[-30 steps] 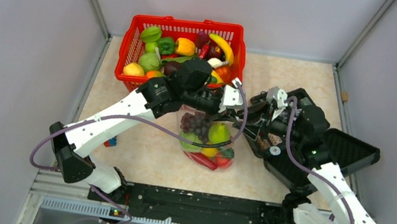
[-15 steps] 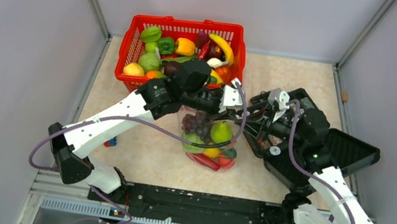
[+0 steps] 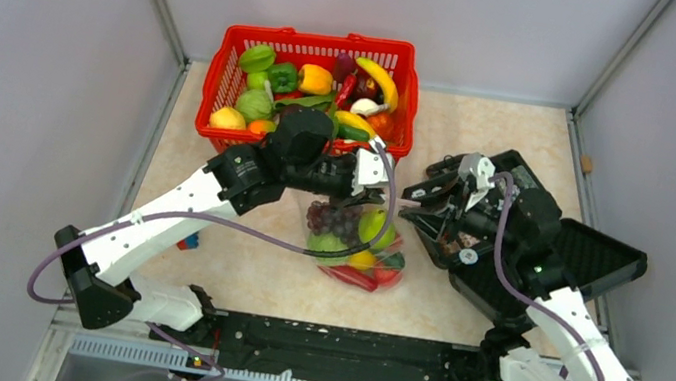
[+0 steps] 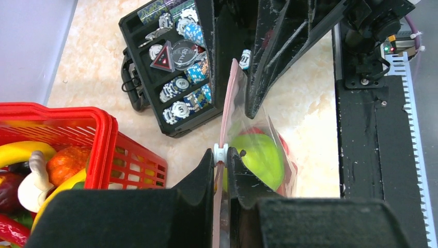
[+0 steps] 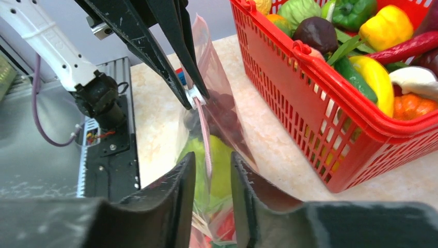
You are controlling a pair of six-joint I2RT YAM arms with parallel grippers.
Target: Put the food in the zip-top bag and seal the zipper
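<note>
What matters for the next move is the line of the zipper (image 4: 227, 103). It runs straight from my left gripper (image 4: 221, 155) at the bottom of the left wrist view up to my right gripper (image 5: 212, 157) at the top, so the two face each other along the strip's long axis. The left gripper is clamped tight on the strip, right at the small white slider (image 5: 193, 94). The right gripper straddles the far end with a narrow gap, and I judge it is not pinching, since the strip passes between its fingers without both pads on it. In the top view the strip lies left to right across the middle of the frame. The bag (image 5: 212, 77) hangs from it toward the lower centre, its bottom on the counter (image 3: 233, 256). The left gripper has the slider, so I judge the sealing pull is its job, with the right gripper not yet pinching the far end to hold the strip taut. I cannot tell how much of the mouth is already closed. Inside the bag are the grapes (image 3: 335, 215), a green pear (image 4: 258, 155) and red pieces at the bottom (image 3: 356, 276). The red basket (image 3: 321, 38), at upper centre, holds plenty more fruit and vegetables. The black case (image 3: 607, 256) lies open at right, with chips in its tray.
</note>
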